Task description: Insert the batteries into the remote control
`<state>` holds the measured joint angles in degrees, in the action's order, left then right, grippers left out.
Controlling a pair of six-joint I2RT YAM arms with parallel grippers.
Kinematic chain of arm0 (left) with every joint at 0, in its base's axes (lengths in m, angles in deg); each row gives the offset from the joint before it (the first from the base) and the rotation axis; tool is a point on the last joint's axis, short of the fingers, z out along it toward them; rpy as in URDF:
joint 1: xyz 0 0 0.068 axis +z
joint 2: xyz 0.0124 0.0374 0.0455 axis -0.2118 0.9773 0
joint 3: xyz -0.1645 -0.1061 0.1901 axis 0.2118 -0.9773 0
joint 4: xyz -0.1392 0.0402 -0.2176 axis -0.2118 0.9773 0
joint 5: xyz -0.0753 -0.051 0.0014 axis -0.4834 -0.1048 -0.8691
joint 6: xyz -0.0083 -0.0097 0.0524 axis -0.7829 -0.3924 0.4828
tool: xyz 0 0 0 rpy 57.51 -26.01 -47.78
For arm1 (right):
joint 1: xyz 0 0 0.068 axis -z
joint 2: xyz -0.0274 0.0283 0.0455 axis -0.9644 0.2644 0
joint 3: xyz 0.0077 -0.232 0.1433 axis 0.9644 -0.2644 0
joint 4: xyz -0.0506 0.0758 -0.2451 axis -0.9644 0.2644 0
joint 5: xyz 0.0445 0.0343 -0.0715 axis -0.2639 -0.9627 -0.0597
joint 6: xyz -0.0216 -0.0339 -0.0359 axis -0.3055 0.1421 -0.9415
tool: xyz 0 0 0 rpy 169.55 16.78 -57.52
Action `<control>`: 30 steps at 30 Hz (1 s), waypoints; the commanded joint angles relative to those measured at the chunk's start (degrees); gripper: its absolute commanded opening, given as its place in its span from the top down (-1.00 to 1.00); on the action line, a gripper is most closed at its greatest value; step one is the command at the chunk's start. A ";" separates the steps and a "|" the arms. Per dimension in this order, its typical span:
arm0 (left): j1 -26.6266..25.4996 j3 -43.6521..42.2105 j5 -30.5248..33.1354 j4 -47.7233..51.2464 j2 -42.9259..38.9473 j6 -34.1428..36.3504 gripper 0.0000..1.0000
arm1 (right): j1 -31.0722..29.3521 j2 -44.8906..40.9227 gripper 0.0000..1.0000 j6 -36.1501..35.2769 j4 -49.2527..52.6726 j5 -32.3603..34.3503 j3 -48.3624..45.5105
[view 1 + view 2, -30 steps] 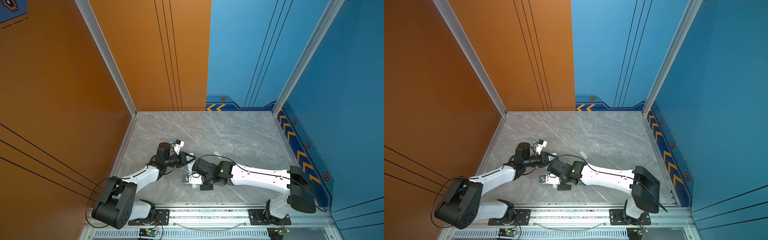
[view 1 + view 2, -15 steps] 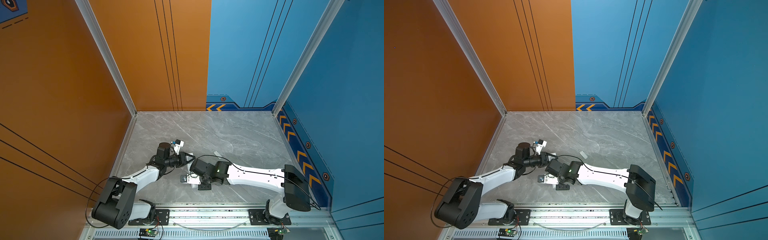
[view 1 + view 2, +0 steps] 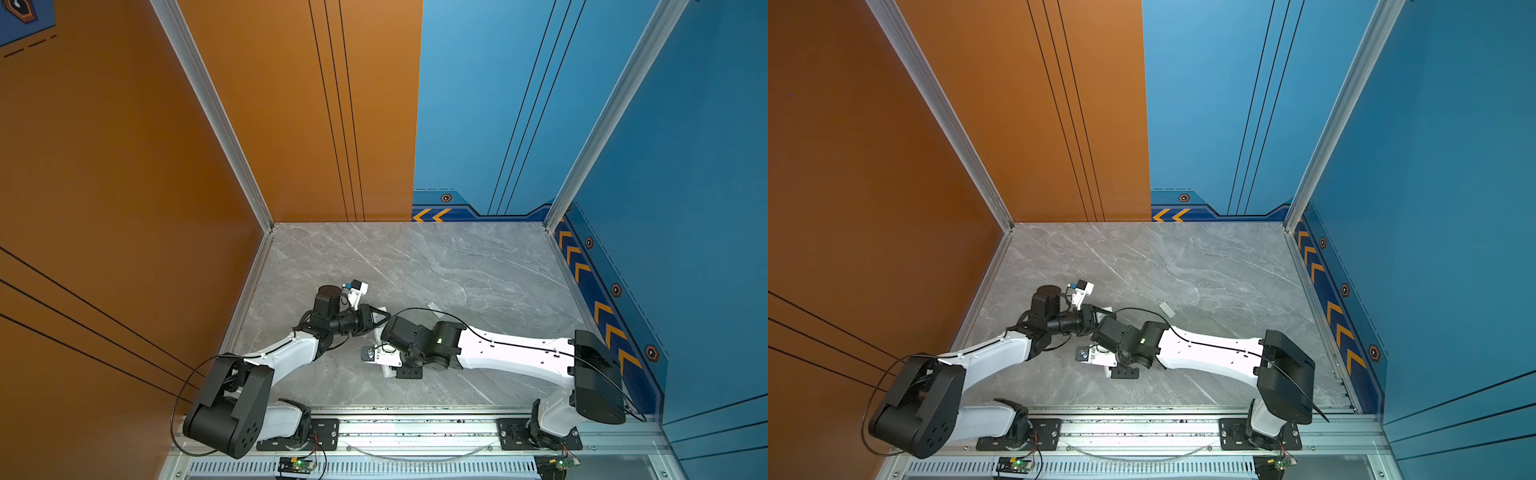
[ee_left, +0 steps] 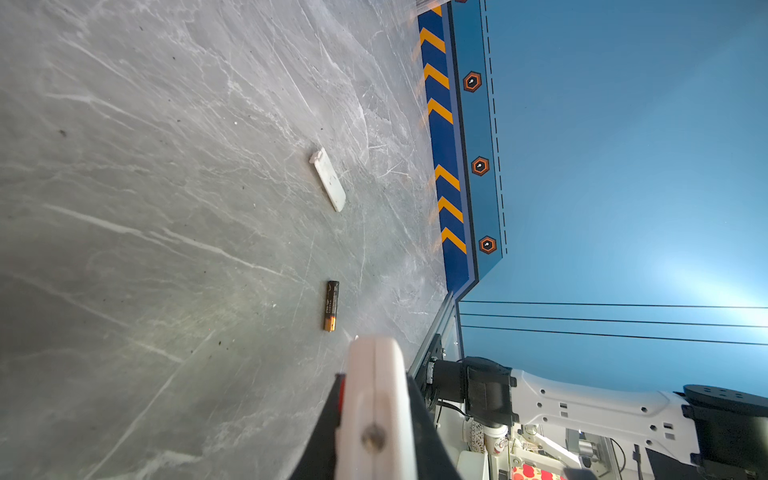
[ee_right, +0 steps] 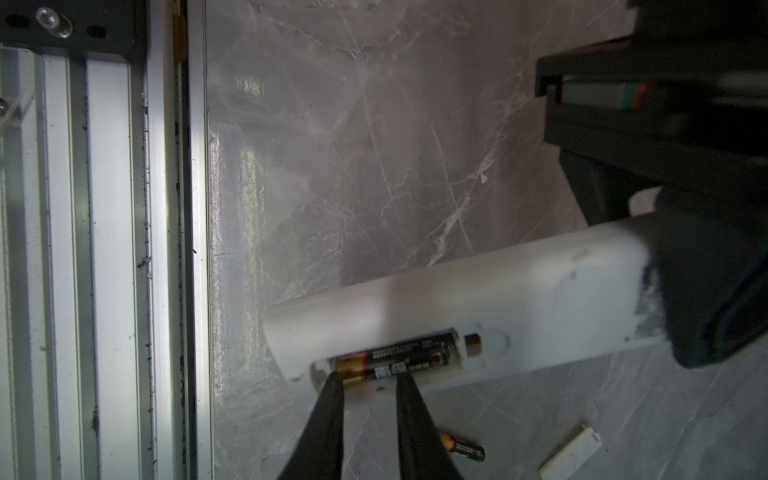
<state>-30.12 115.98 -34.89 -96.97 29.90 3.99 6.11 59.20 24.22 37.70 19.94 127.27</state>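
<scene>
Our right pincer (image 5: 368, 377) stands narrowly apart, tips on the battery (image 5: 407, 353) lying in the remote (image 5: 478, 286), which our left pincer (image 3: 379, 319) clamps by its far end. We judge one cell nearly seated; the spare (image 5: 463, 451) and cover (image 5: 571, 455) lie loose on the table (image 5: 374, 124) nearby. The rail (image 5: 124, 249) crowds the remote's near end; farther in we have open room.

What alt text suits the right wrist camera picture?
A white remote control, back showing, has one battery in its open compartment, with the right gripper slightly open at it. A second battery lies loose on the table.
</scene>
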 commanded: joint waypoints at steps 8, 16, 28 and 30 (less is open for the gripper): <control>1.19 1.23 -0.70 0.64 -1.04 0.13 1.00 | 0.70 -7.70 0.33 3.86 -2.46 3.89 -1.59; 2.12 0.43 0.43 0.71 -2.33 0.36 1.00 | 4.30 -9.71 0.10 14.78 -1.83 7.02 -2.31; 4.70 0.00 2.61 2.26 -4.51 1.22 1.00 | 15.04 -11.71 -0.20 35.08 2.29 6.07 -5.34; 4.96 -0.05 2.57 2.37 -4.73 1.15 1.00 | 15.17 -11.92 -0.27 34.38 2.34 4.25 -6.22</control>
<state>-25.77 115.98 -32.62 -95.09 26.53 4.03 21.30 48.23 54.27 37.28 26.41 122.35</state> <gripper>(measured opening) 0.199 0.620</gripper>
